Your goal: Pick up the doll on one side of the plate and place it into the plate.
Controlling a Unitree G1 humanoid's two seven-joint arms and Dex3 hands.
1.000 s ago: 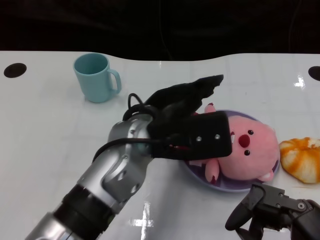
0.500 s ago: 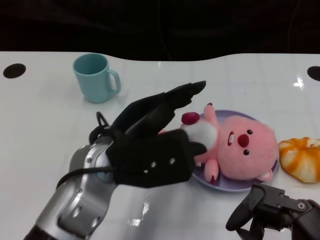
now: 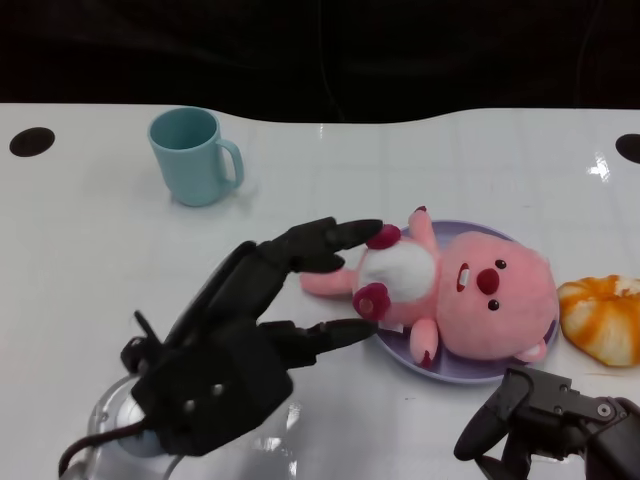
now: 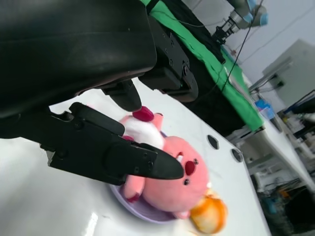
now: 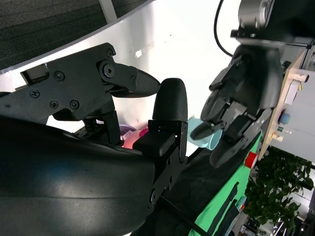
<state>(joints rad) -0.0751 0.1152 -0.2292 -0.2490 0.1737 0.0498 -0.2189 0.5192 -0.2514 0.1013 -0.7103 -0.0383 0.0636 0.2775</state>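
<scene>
Nearest, the black right hand (image 3: 545, 425) hovers above the white table (image 3: 90, 250), fingers curled around nothing. The black left hand (image 3: 235, 345) is spread, empty, fingertips beside the pink plush doll (image 3: 455, 295), which lies in the shallow lilac plate (image 3: 395, 350). An orange bun-shaped toy (image 3: 603, 317) lies beside the plate. Farthest stands a teal ceramic mug (image 3: 192, 155).

A soft pink plush doll (image 3: 470, 300) with a fuzzy cloth surface lies on a smooth lilac plate (image 3: 400, 352). The white tabletop (image 3: 420, 170) is glossy, catching glare. The teal mug (image 3: 190, 155) has a smooth matt glaze. The left hand (image 3: 240, 350) is matt black plastic; the right hand (image 3: 545, 425) looks the same.
</scene>
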